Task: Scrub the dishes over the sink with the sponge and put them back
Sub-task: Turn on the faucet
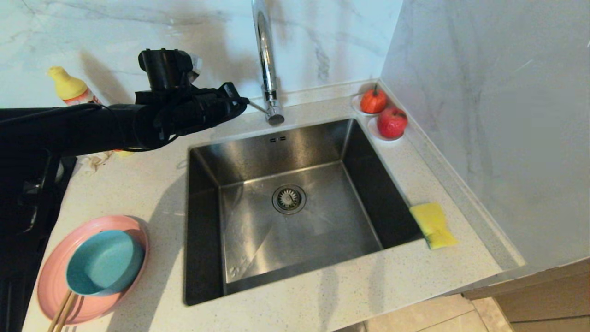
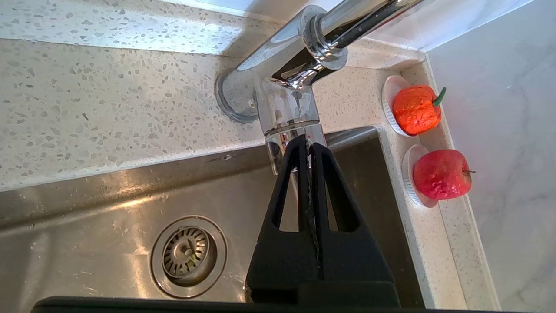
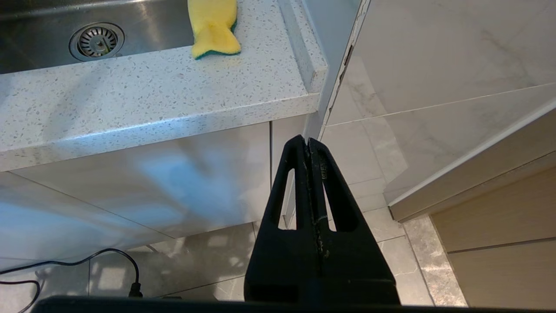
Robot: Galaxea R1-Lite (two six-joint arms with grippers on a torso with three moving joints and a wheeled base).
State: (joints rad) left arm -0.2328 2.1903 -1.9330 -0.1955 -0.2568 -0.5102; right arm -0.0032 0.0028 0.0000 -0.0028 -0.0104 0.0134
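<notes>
Two dishes are sitting stacked at the lower left of the head view: a teal-blue bowl is resting inside a wider pink plate, with wooden chopsticks leaning across the plate's near rim. Both are looking hard and smooth, so they are probably going to be slippery when wet and liable to chip against steel; the bowl's raised rim is offering the surest place to pinch, while the shallow plate is giving only its thin edge just above the bench. The sponge is lying at the right of the sink, its inner end slightly overhanging the basin; it is looking soft and light, likely squashing under a pinch, so taking it across the middle seems wisest. The left gripper is hovering at the upper centre of the head view with its fingers clenched on the tap's thin lever, tips right at the base of the tap. The right gripper is hanging parked just beyond the bench edge, fingers pressed together and empty. Open room is lying over the basin, though the tap is crowding its back edge, and two red fruits are filling the far right corner by the wall.
</notes>
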